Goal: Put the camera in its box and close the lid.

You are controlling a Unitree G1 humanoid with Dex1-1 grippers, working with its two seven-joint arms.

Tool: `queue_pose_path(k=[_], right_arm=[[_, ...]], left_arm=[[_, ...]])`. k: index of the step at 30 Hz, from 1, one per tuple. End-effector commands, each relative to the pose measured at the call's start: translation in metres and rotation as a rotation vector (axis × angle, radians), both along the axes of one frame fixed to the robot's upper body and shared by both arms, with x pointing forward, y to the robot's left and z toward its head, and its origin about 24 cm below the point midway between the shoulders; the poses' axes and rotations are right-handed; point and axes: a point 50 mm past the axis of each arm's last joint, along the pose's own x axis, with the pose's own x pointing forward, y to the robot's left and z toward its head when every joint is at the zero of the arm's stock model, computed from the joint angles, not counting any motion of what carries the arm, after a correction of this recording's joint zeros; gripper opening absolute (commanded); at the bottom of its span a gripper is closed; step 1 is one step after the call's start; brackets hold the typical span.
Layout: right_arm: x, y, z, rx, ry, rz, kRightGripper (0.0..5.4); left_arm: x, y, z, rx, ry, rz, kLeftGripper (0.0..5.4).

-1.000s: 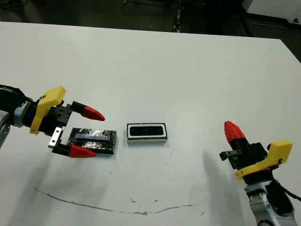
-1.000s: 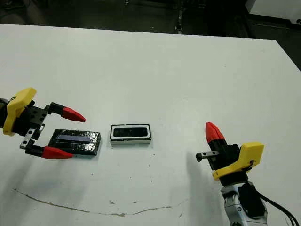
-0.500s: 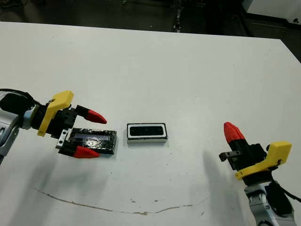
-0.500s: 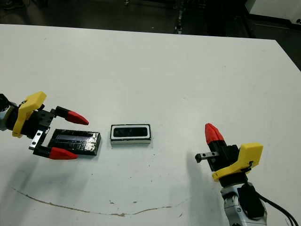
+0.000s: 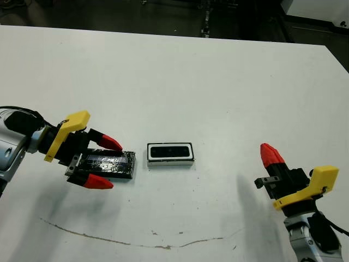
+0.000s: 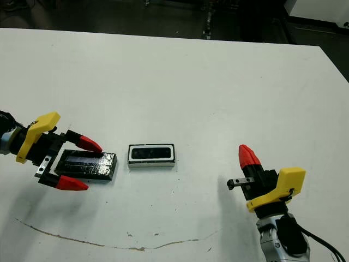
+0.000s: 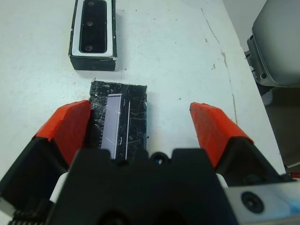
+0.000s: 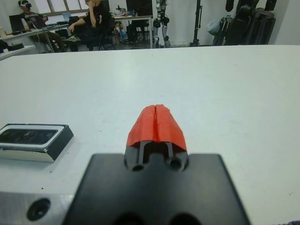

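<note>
Head view: the camera (image 5: 170,152) lies inside the box (image 5: 170,161) mid-table; the left gripper (image 5: 103,162) straddles the lid (image 5: 109,164), fingers wide.
Left wrist view: nothing is gripped.
Right wrist view: the right gripper (image 8: 157,123) is closed and empty.

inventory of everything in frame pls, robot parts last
table: 1, white, fills the view; a thin brown scuff line near the front edge
box: 1, white sides, black rim, centre of table, open
camera: 1, black, lying inside the box
lid: 1, glossy black, flat on the table left of the box, apart from it
people: seated at desks beyond the table, right wrist view only
left gripper: 1, red fingertips, open, straddling the lid
right gripper: 1, red fingertips, shut, empty, right of the box
</note>
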Motion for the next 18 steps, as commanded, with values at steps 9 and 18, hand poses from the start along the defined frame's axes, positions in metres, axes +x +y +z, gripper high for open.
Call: queue_pose_path(k=[9,18], right_arm=[[-0.0002,-0.0031,0.0007,-0.002,0.003,0.007,0.02],[0.0002,-0.0029,0.0013,0.000,0.006,0.011,0.02]], left_arm=[[0.0041,0.0026,-0.0039,-0.018,-0.057,0.012,5.40],[0.0057,0.0028,-0.0086,-0.027,-0.059,0.023,5.40]])
